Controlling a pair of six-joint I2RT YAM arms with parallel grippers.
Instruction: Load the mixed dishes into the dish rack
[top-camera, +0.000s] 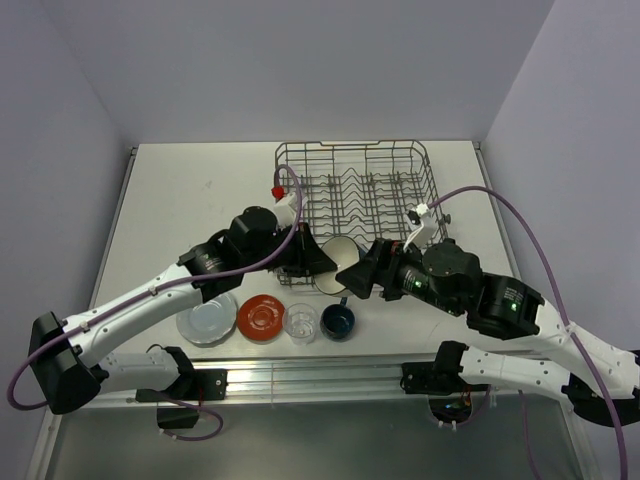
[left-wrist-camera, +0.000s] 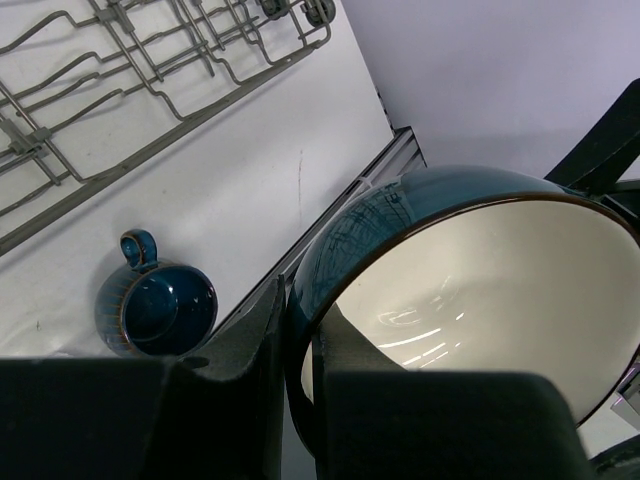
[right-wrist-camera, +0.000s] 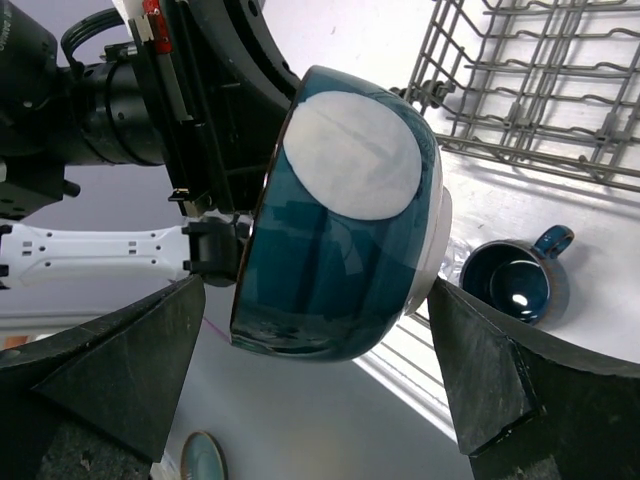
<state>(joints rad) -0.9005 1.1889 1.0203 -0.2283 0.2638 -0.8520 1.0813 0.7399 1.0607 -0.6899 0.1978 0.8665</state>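
The cream bowl with the dark teal outside hangs tilted above the table, in front of the dish rack. My left gripper is shut on the rim of the bowl, one finger inside and one outside. My right gripper stands open around the bowl from the underside. Its right finger sits close to the rim; its left finger is apart from the wall. On the table near the front edge lie the pale blue-grey plate, the red-orange plate, the glass tumbler and the dark blue mug.
The rack holds no dishes and stands at the back centre of the table. The mug stands upright just below the bowl, handle toward the rack. A metal rail runs along the table's front edge. Pale lavender walls close in the sides.
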